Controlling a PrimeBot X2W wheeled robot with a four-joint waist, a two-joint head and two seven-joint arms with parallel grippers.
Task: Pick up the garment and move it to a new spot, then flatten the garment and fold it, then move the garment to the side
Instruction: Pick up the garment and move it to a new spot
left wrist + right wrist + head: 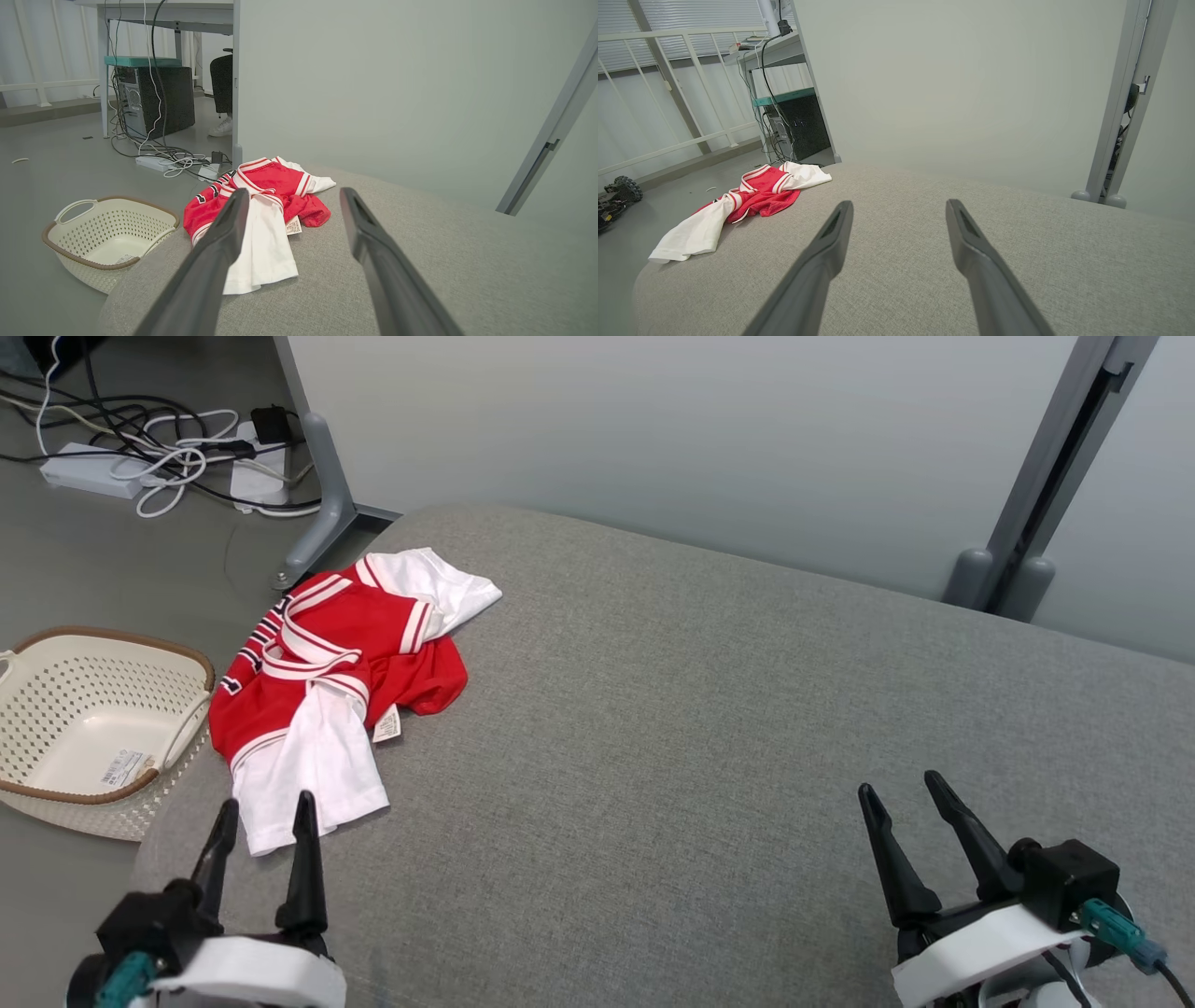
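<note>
From the head view, the garment (327,681), a red-and-white jersey, lies crumpled at the left corner of the padded grey surface (728,709), close to the drop. It looks light and limp, likely to drape and cling rather than slide.

From the left wrist view, the left pincer (294,191) is spread and empty. The white sleeve nearest it seems the easiest pinch. A basket (112,266) sits on the floor beside the surface, with cables (173,156) beyond.

From the right wrist view, the right pincer (899,203) is spread too, over bare upholstery with room for flattening. A partition wall (948,93) stands behind.
</note>
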